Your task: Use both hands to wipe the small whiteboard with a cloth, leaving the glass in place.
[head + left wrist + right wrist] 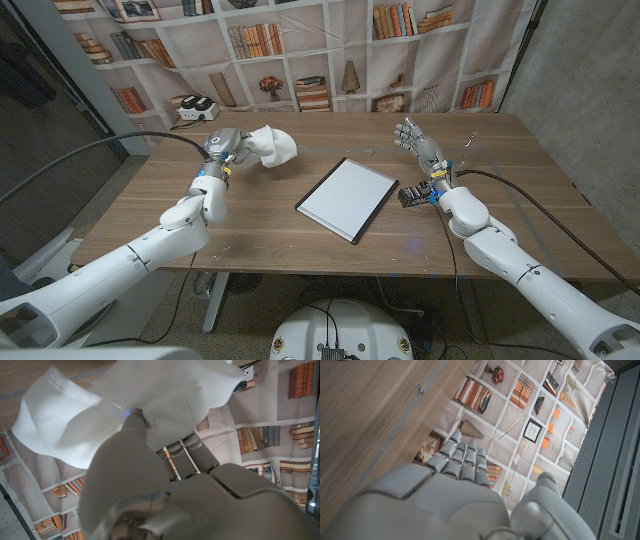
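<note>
Your left hand's fingers (190, 447) buried under cloth (75, 420); cloth cut off at picture edge; whiteboard (347, 197) marks too small to tell.

The small whiteboard (347, 198) is a white rectangle with a thin dark frame, lying flat on the wooden table (260, 215) near its middle, turned at an angle so one corner points toward the table's front edge. Its surface looks blank.

The cloth (272, 145) is white and crumpled, bunched into loose folds and raised above the tabletop to the left of the whiteboard and well apart from it, held in the left hand (222, 147). In the left wrist view the cloth (125, 405) billows out past the fingers (192, 445) gripping it.
</note>
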